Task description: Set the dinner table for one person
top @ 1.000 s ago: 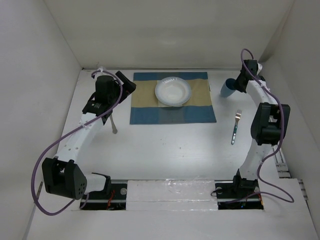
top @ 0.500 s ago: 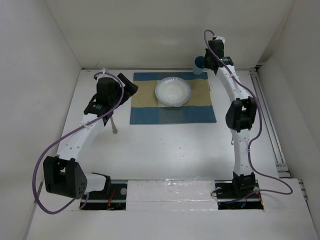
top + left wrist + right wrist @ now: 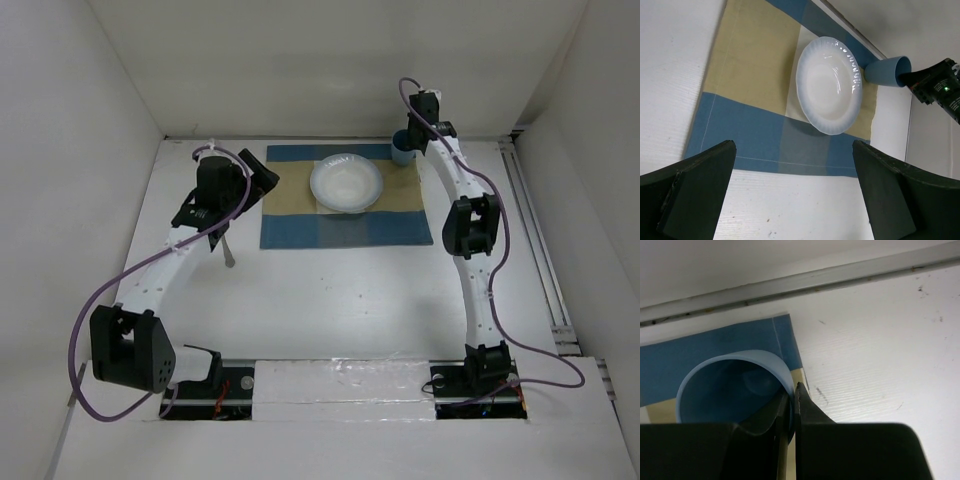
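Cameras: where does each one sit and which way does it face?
Top external: above and behind the bases, looking down on the table; the left arm and right arm show whole.
Left wrist: on the left arm, looking down past its open jaws at placemat, plate and cup.
Right wrist: on the right arm, looking down into the cup, its jaws shut on the rim.
Shared: all three show cup and placemat.

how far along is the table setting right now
Done: the placemat lies on the dinner table with the white plate on it. In hand: the right gripper pinches the rim of the blue cup at the mat's far right corner. Left: release the cup; a silver utensil lies beside the mat near the open, empty left gripper and may still need placing.
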You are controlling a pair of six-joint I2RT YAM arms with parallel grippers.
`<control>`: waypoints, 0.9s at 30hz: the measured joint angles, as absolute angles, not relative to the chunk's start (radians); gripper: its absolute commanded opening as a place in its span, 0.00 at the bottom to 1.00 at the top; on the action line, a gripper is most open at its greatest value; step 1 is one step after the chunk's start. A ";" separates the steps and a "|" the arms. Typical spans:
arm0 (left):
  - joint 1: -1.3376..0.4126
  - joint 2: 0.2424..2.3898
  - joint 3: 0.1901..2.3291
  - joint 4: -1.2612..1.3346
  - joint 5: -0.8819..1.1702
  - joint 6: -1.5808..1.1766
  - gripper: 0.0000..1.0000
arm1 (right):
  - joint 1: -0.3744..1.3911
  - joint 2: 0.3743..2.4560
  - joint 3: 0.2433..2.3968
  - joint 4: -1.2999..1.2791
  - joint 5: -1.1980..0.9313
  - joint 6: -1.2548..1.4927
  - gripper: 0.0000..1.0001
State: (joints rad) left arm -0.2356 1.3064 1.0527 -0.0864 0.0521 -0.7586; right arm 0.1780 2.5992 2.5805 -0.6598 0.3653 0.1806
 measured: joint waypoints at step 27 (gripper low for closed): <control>-0.236 1.316 1.039 -0.088 -0.031 -0.764 1.00 | 0.174 2.598 2.588 -0.642 0.257 0.166 1.00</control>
